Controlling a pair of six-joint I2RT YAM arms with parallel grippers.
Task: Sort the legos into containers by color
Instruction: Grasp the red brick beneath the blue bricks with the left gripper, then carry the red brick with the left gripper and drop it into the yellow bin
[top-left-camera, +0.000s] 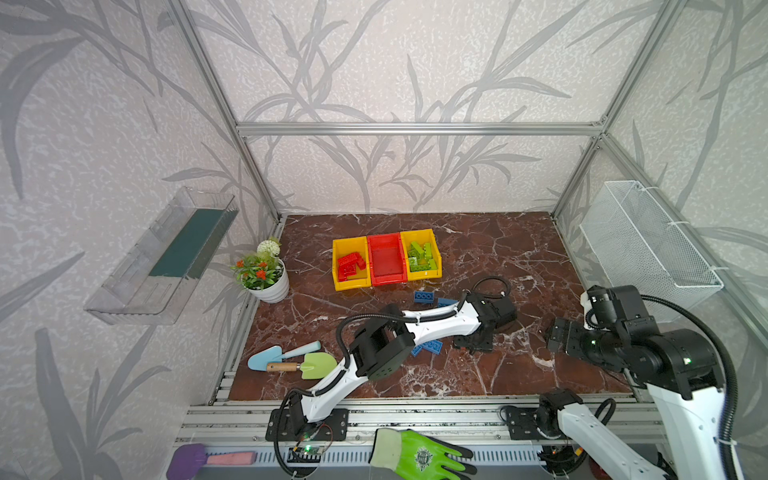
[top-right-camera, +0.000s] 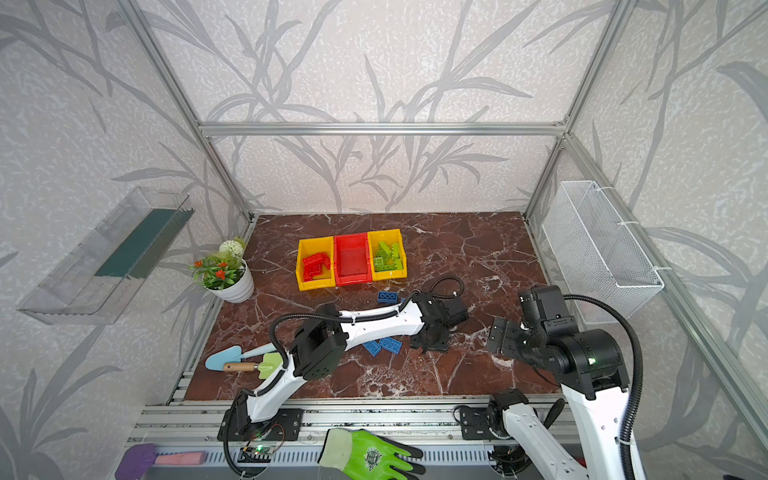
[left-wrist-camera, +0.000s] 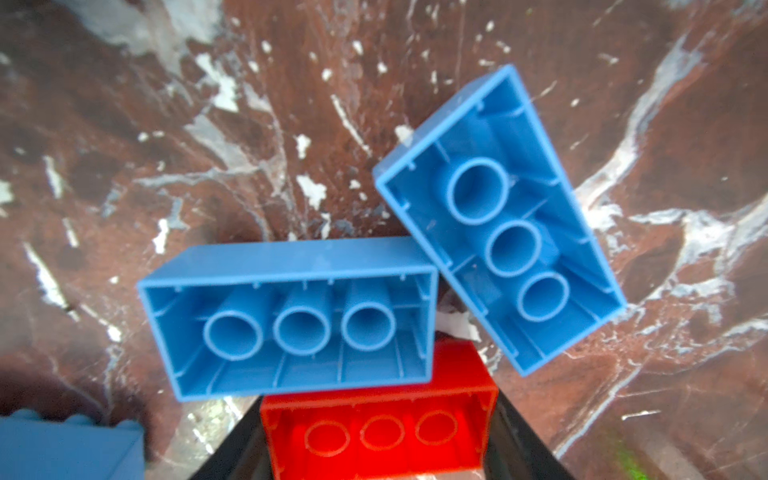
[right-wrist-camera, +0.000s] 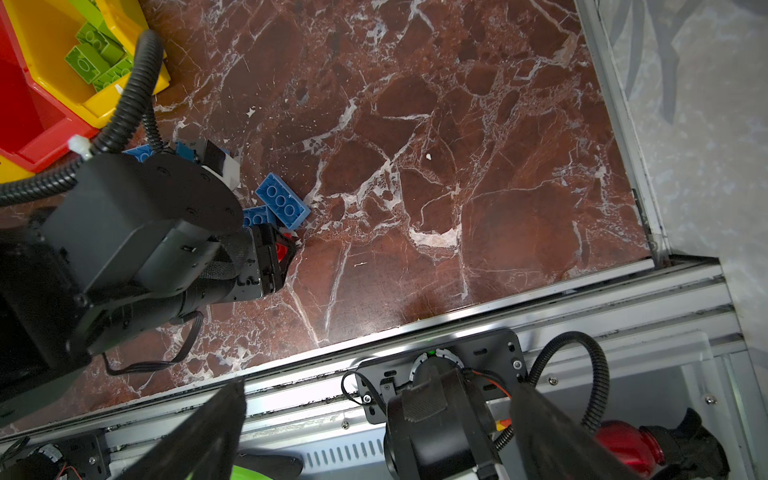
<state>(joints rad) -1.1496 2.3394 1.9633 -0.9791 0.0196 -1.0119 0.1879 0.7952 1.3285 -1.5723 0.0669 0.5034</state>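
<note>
Both top views: high, looking down over table (top-left-camera: 519, 257). Left wrist: close above legos (left-wrist-camera: 291, 316); right wrist: farther.

At the rear middle of the brown marble tabletop (top-left-camera: 498, 257), three plastic bins stand joined in a row. The left yellow bin (top-left-camera: 337, 257) holds red studded bricks (top-left-camera: 350, 266), the red bin (top-left-camera: 386, 239) sits between, and the right yellow bin (top-left-camera: 435, 249) holds lime green bricks (top-left-camera: 420, 255). A white potted plant (top-left-camera: 266, 278) stands left of them. Just before the bins lie two blue bricks (top-left-camera: 423, 296). Further forward two blue bricks (left-wrist-camera: 291, 316) lie touching. Just beside them, a lone red brick (left-wrist-camera: 380, 432) sits between the left gripper's (top-left-camera: 473, 345) fingers. Two toy shovels (top-left-camera: 318, 365) lie front left.
</note>
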